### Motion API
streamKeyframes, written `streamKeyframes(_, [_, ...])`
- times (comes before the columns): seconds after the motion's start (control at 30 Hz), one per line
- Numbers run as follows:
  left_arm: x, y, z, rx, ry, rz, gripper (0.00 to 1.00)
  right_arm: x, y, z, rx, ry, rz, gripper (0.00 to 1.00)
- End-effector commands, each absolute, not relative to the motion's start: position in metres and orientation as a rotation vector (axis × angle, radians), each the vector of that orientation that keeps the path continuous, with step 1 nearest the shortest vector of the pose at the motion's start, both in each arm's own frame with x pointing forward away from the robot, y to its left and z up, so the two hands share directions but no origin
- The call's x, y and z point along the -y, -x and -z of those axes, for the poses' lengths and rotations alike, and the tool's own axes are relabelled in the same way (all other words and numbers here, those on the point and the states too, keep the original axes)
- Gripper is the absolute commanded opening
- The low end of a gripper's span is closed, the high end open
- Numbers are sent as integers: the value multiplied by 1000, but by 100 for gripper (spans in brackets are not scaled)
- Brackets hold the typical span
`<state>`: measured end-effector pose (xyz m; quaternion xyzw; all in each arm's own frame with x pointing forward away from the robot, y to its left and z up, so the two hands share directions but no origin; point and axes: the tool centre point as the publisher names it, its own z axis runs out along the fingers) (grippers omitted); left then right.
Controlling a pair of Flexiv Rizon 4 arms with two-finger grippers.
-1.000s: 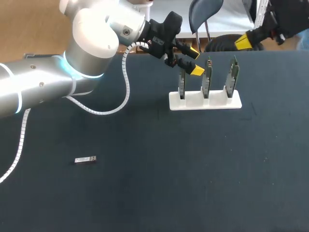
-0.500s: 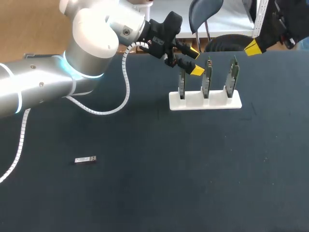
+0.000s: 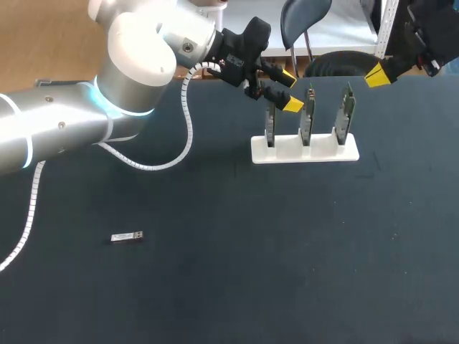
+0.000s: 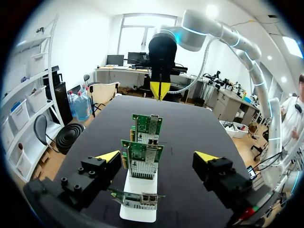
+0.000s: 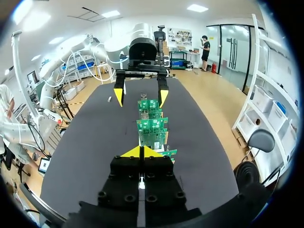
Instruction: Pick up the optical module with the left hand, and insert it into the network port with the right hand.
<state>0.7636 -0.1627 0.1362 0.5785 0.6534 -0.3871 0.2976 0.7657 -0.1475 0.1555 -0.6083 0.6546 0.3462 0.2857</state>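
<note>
The optical module (image 3: 127,236), a small silver bar, lies alone on the dark table at the front left. A white stand (image 3: 305,149) at the back holds three upright green network cards (image 3: 307,118) with ports. My left gripper (image 3: 290,89) hangs open over the stand's left end, well away from the module. In the left wrist view its fingers (image 4: 157,156) straddle the row of cards (image 4: 142,154) without touching them. My right gripper (image 3: 378,74) is shut and empty past the stand's right end; in its own view the gripper (image 5: 141,152) points along the cards (image 5: 152,124).
The table (image 3: 237,272) is a dark mat with its far edge just behind the stand. The left arm's white cable (image 3: 188,122) loops down over the table beside the stand.
My right gripper has drawn back a little to the right, away from the stand. The left arm, the module and the cards have not moved.
</note>
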Motion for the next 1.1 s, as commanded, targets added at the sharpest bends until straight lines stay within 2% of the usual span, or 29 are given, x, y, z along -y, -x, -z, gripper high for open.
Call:
streamKeyframes(0.03, [163,-765,-137,-1740,-1542,1029,100,146,-759,-157,-1755,1621,-908,100])
streamKeyframes(0.4, [163,-765,-138,-1730,-1542,1030,100,146,-759,-157,-1755,1621,-908,100])
streamKeyframes(0.73, [160,-770,-180,-1622,-1530,956,100,146,-759,-157,-1755,1621,-908,100])
streamKeyframes(0.9, [141,-770,-213,-1566,-1506,851,100,146,-759,-157,-1755,1621,-908,100])
streamKeyframes(1.1, [88,-761,-243,-1586,-1467,646,100,146,-759,-157,-1755,1621,-908,100])
